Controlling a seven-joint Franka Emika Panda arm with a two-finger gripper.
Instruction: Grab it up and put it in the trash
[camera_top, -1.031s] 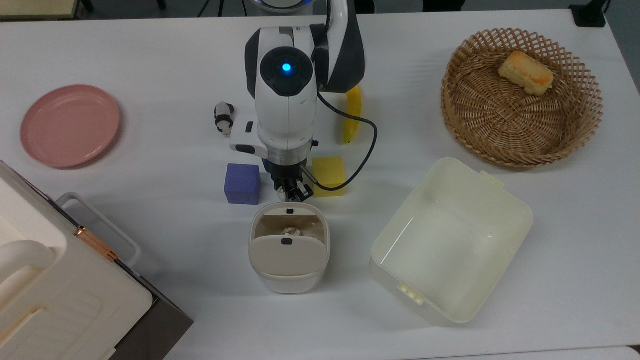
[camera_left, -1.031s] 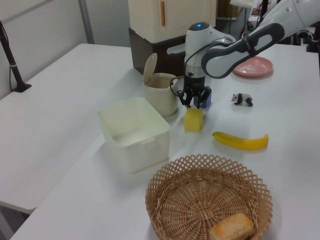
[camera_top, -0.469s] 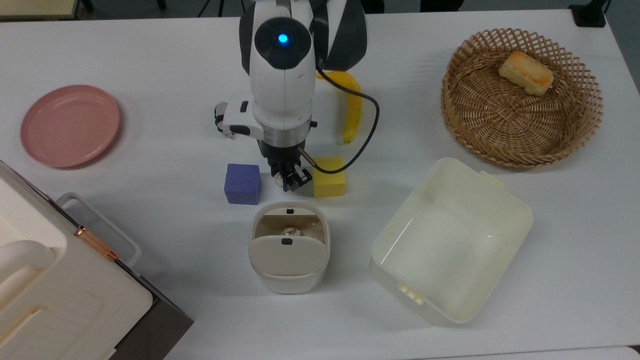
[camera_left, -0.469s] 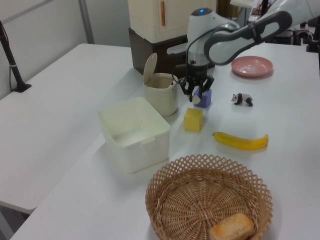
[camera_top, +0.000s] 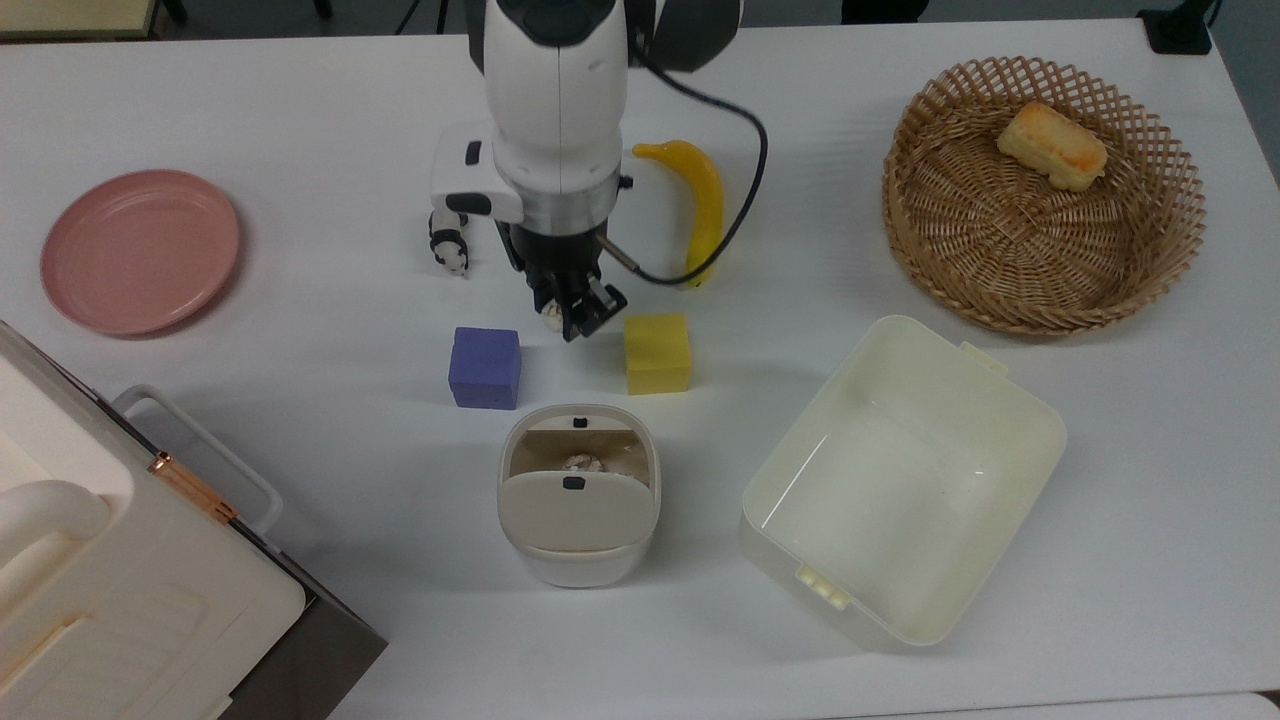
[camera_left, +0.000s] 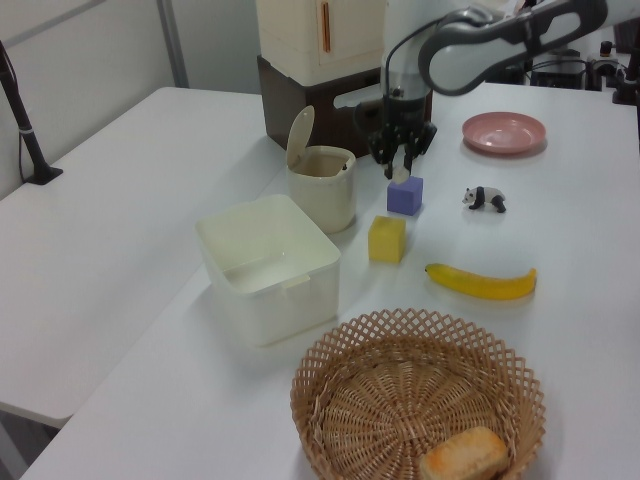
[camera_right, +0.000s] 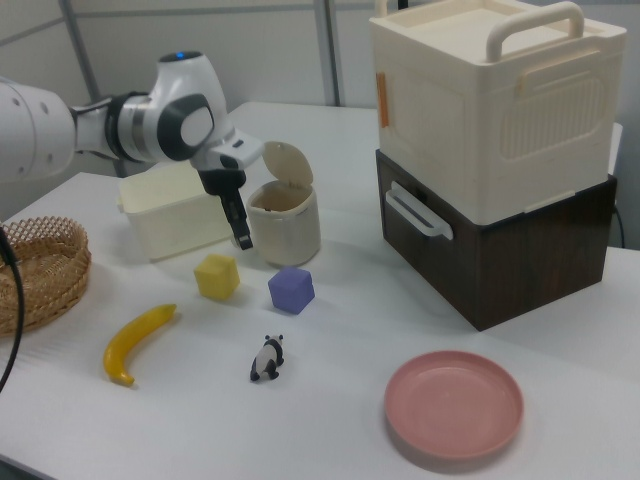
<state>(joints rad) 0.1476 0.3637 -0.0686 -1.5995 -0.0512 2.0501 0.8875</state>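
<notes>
The crumpled whitish paper wad (camera_top: 582, 463) lies inside the small cream-beige bin (camera_top: 580, 560), visible through the gap behind its dotted flap. The bin's lid stands raised in the left view (camera_left: 322, 195) and the right view (camera_right: 285, 235). My gripper (camera_top: 568, 322) hangs above the table between the purple cube (camera_top: 484, 367) and the yellow cube (camera_top: 657, 352), clear of the bin on the top view's upper side. It is open and holds nothing. It hovers over the purple cube in the left view (camera_left: 398, 170) and beside the bin in the right view (camera_right: 243, 240).
A panda figure (camera_top: 448, 245) and a banana (camera_top: 703, 205) lie either side of the arm. A large cream tub (camera_top: 1040, 430) sits right of the bin. A wicker basket (camera_top: 1000, 290) holds bread (camera_top: 1052, 146). A pink plate (camera_top: 140, 250) and a big cream box (camera_top: 100, 580) are at left.
My gripper has pulled back from the bin's opening toward the top view's top and risen, passing between the two cubes. The wad stays in the bin.
</notes>
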